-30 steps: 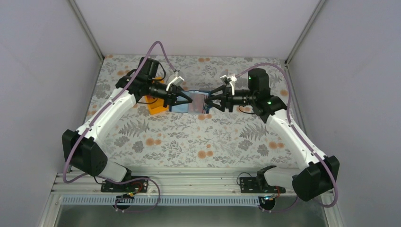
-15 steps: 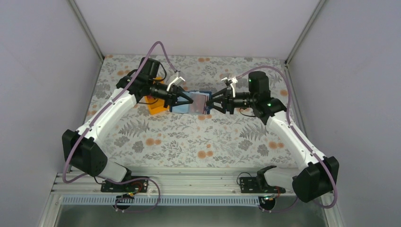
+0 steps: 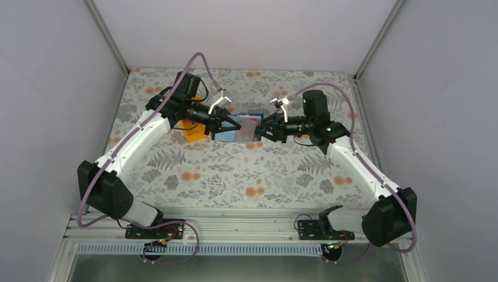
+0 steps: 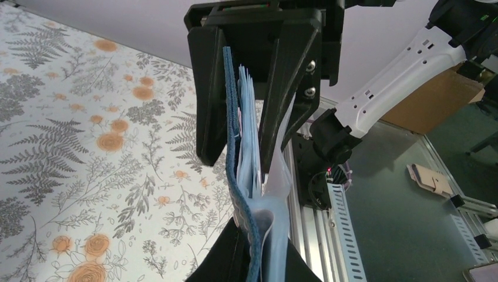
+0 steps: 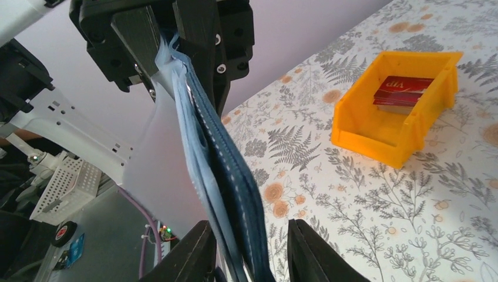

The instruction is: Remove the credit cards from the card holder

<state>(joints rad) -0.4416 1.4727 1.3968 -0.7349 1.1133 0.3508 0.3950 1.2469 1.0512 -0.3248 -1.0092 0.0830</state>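
Both arms are meeting over the middle of the floral counter [image 3: 246, 170]. The left gripper [image 3: 234, 124] is clamping one end of the card holder [image 5: 229, 176], with its jaws pressed together on it. It is holding the holder in the air, edge-on, between the two arms. The holder is hanging clear of the counter, and pale plastic sleeves [image 4: 248, 141] are fanning out of its blue cover. Whether any card is sitting in those sleeves cannot be told.

The right gripper [image 3: 260, 130] is facing the left one and straddling the holder's opposite end. Its fingers are standing apart. In the right wrist view one finger is lying just beside the pale sleeves, while a narrow gap is showing between the other finger and the blue cover.

An orange tray [image 5: 376, 132] is sitting on the counter to the left of the holder, partly hidden under the left arm in the top view. Red credit cards [image 5: 405, 91] with light lettering are lying flat inside it, stacked, well apart from the holder
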